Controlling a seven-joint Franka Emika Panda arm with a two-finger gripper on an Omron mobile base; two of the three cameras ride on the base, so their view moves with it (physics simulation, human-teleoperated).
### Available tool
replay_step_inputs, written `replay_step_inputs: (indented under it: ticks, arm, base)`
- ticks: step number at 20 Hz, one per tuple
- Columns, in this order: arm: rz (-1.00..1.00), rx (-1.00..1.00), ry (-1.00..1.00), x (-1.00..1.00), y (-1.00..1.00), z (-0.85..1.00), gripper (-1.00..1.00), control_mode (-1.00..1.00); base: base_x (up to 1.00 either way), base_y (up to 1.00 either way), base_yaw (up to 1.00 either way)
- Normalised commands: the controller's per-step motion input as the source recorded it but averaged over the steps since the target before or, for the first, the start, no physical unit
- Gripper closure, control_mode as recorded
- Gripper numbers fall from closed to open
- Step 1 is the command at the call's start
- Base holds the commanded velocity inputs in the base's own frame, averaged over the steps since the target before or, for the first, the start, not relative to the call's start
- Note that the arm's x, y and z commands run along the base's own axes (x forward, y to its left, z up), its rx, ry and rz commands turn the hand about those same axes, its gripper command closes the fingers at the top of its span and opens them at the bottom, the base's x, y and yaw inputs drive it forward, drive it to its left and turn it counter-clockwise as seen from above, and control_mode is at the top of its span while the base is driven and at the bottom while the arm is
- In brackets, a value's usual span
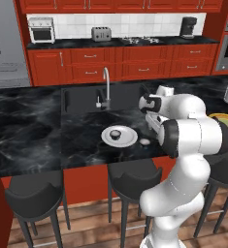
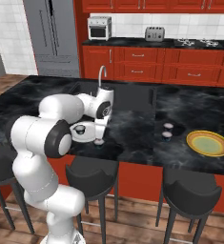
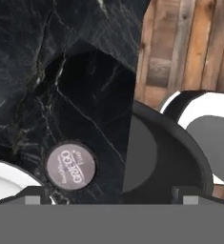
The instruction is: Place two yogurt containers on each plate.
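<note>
You have the black marble surface in front of you, an island with a sink set in it and dark stools along its near edge. On it the yellow plate lies well off to the arm's right, and the white plate lies near the front edge, close to the arm. One yogurt container sits on the white plate. A second yogurt container stands on the surface just beside that plate's rim, close to the edge. Two more yogurt containers stand close together between the sink and the yellow plate. Your tool hangs just above the container beside the white plate, its fingers spread wide and holding nothing
</note>
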Motion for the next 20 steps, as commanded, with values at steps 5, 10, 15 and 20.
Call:
replay_step_inputs:
  ticks: [5,10,15,20]
  arm:
    - [-0.02,0.11,-0.15,0.0,0.0,-0.31,-1.0,-1.0]
    - [0.0,0.11,-0.08,0.03,0.0,-0.31,-1.0,-1.0]
    - [0.04,0.17,0.0,0.18,0.0,-0.18,-1.0,-1.0]
    - [0.0,0.12,0.0,0.25,0.0,-0.13,-1.0,-1.0]
  base:
    - [0.0,0.0,0.0]
    - [0.0,0.0,0.0]
    - [0.0,0.0,0.0]
    - [0.0,0.0,0.0]
